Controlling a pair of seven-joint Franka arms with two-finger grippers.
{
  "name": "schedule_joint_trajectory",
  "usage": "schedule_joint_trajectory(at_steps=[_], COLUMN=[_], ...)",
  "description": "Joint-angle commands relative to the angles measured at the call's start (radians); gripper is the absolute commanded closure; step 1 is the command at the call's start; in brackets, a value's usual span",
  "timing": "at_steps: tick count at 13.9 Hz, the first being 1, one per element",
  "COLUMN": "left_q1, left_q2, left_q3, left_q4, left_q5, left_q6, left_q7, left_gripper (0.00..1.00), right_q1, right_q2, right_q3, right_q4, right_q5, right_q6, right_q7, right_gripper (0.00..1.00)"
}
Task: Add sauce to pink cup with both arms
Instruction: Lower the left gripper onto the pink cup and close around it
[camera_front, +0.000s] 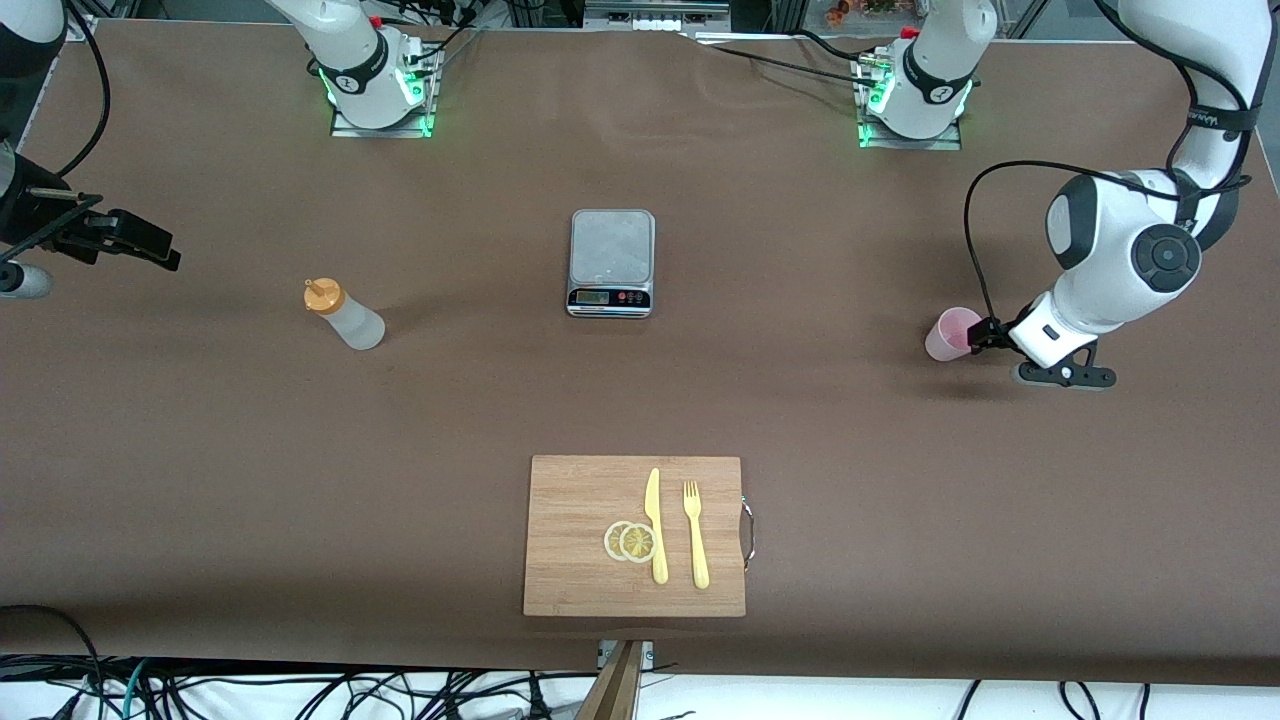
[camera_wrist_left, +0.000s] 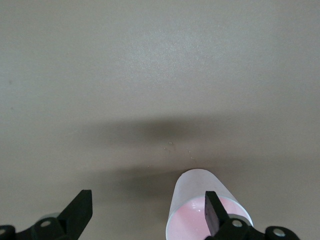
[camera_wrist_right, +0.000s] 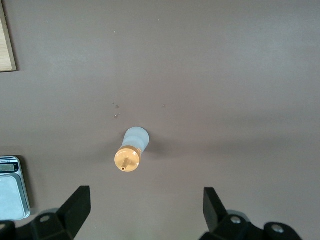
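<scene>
The sauce bottle, whitish with an orange nozzle cap, stands on the brown table toward the right arm's end. My right gripper hangs open off to its side. In the right wrist view the sauce bottle lies ahead of the open right gripper, apart from both fingers. The pink cup stands upright toward the left arm's end. My left gripper is right beside it, open. In the left wrist view one fingertip overlaps the mouth of the pink cup; the gap between the jaws of the left gripper holds nothing.
A kitchen scale sits mid-table between the two arms' bases. Nearer the front camera lies a wooden cutting board with a yellow knife, a yellow fork and lemon slices.
</scene>
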Motion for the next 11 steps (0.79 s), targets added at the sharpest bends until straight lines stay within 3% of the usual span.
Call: schedule_joint_trajectory(at_steps=[1, 11], left_q1=[0.009, 0.001], left_q2=[-0.003, -0.061], left_q3=[-0.004, -0.004], left_q4=[-0.018, -0.115], left_q5=[0.005, 0.005], left_q6=[0.027, 0.030], left_q7=[0.022, 0.022], left_gripper=[0.01, 0.01], right_q1=[-0.001, -0.001], right_q2=[-0.016, -0.016], right_q3=[-0.001, -0.001], right_q4=[-0.009, -0.009], right_q5=[-0.003, -0.003], right_q6=[-0.009, -0.009], right_q7=[-0.010, -0.010], right_gripper=[0.00, 0.00])
